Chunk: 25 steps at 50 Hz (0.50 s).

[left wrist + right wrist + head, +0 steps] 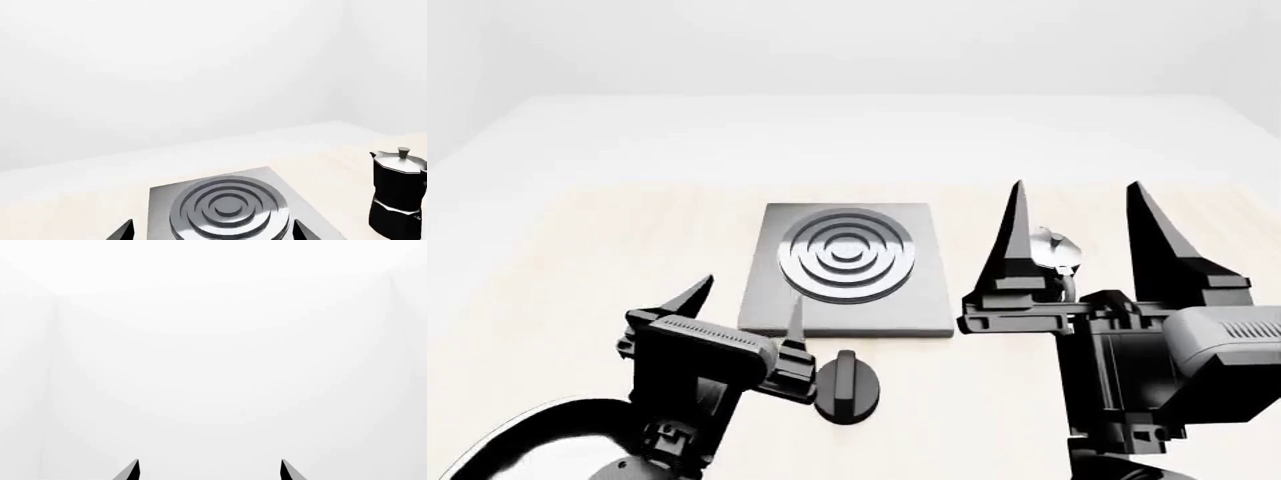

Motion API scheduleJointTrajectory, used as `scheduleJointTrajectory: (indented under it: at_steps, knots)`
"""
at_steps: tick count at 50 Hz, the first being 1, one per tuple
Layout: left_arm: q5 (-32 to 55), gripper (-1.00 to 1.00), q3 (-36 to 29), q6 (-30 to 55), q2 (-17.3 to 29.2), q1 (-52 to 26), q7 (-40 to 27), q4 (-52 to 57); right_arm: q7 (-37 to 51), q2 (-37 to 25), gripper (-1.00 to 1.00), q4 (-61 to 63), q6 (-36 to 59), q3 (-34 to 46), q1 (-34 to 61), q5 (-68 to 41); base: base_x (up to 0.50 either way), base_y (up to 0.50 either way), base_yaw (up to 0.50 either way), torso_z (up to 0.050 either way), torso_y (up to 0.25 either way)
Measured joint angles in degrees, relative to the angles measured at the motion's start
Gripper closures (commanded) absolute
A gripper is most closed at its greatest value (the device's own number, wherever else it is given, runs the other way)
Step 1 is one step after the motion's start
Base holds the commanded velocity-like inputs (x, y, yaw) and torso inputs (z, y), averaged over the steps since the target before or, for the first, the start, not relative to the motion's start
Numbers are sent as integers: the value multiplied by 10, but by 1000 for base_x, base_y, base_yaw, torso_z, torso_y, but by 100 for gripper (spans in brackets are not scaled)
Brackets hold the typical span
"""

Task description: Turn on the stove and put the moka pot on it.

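Note:
The stove [847,265] is a flat grey plate with raised concentric rings, in the middle of the pale table; it also shows in the left wrist view [227,207]. Its black round knob [846,385] lies apart, in front of the plate. The moka pot [399,192] stands to the right of the stove; in the head view only its silver top [1054,252] shows between the right fingers. My left gripper [747,305] is open and empty, just in front of the stove's near left corner. My right gripper [1077,195] is open and empty, raised, its fingers pointing up either side of the pot.
The pale wooden table [587,260] stretches wide to the left and behind the stove. White walls stand beyond it. My right arm body [1148,370] hides the table at the near right.

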<state>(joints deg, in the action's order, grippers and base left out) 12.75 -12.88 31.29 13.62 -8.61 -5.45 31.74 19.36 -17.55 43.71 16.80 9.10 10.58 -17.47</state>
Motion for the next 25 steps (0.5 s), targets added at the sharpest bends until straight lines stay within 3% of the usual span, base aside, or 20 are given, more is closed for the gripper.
scheduleJointTrajectory:
  at_steps: [25]
  knots:
    - [18, -100, -47, -61, -29, -3, 39, -134, 6, -6, -100, -2, -8, 7, -3, -2, 0, 0, 0, 0, 0]
